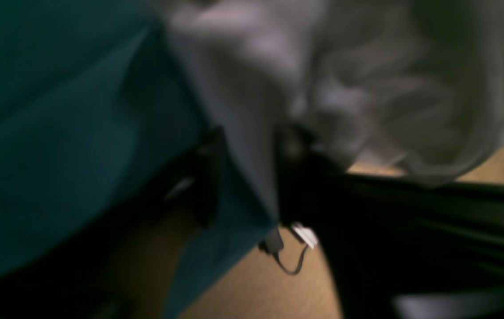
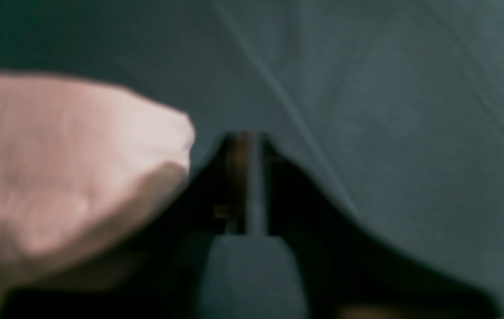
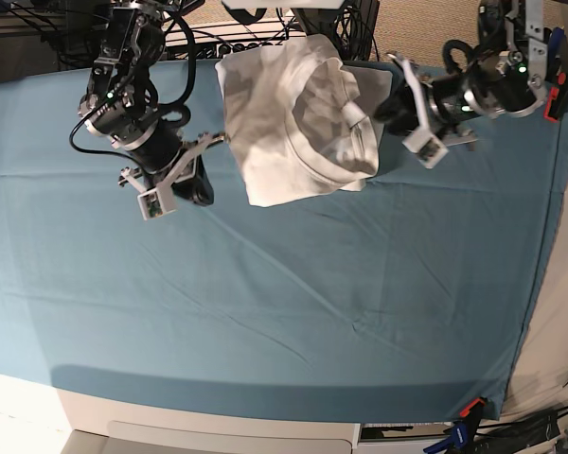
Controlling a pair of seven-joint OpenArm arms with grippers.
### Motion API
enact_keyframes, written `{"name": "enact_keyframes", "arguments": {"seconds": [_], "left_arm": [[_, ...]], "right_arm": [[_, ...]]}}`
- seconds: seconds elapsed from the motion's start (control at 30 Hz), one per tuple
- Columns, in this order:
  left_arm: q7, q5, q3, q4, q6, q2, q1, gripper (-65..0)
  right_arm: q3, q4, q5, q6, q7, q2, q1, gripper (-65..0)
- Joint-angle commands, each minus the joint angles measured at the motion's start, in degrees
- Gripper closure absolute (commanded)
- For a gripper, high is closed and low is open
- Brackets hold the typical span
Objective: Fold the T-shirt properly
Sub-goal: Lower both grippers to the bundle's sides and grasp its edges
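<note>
The white T-shirt [image 3: 284, 123] lies bunched at the back middle of the teal sheet [image 3: 265, 312]. My left gripper [image 3: 386, 95] is at its right edge. In the left wrist view the gripper [image 1: 252, 150] is partly open and empty above the T-shirt [image 1: 367, 79], which shows between the dark fingers [image 1: 213, 177]. My right gripper [image 3: 201, 189] is in the air above the sheet just left of the shirt's lower left corner. In the right wrist view it [image 2: 245, 150] is shut on nothing above the teal sheet [image 2: 367, 110], with the T-shirt [image 2: 57, 177] beside it, apart.
The teal sheet covers the whole table; creases run from my right gripper toward the front right. Clamps [image 3: 469, 409] hold its front right corner. Cables and stands [image 3: 265, 43] line the back edge. A black frame [image 1: 433, 212] and tan floor show beyond the table edge.
</note>
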Motion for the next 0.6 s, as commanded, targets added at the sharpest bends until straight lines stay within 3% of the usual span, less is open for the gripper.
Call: {"name": "enact_keyframes", "arguments": {"seconds": [0.0, 0.03, 0.2, 0.3, 0.57], "left_arm": [[-0.9, -1.0, -1.1, 0.9, 0.4, -0.5, 0.9, -27.2], [-0.9, -1.3, -2.1, 0.9, 1.0, -0.6, 1.8, -28.3], [-0.4, -7.9, -5.5, 0.9, 1.0, -0.7, 7.6, -28.8], [-0.4, -7.9, -5.5, 0.9, 1.0, -0.8, 9.5, -28.8], [-1.4, -9.5, -5.4, 0.9, 2.1, 0.2, 11.2, -28.8]], "right_arm": [[0.1, 0.9, 0.9, -1.2, 1.7, 0.0, 1.0, -20.6], [0.1, 0.9, 0.9, -2.6, 1.6, 0.0, 1.5, -23.8], [-0.1, 0.2, 3.3, -6.3, -1.1, -0.3, 4.0, -24.1], [0.0, -4.6, 3.7, -9.4, -2.6, -1.2, 6.0, -24.1], [0.0, -16.0, 16.4, -5.9, -7.8, -3.1, 10.2, -24.1]]}}
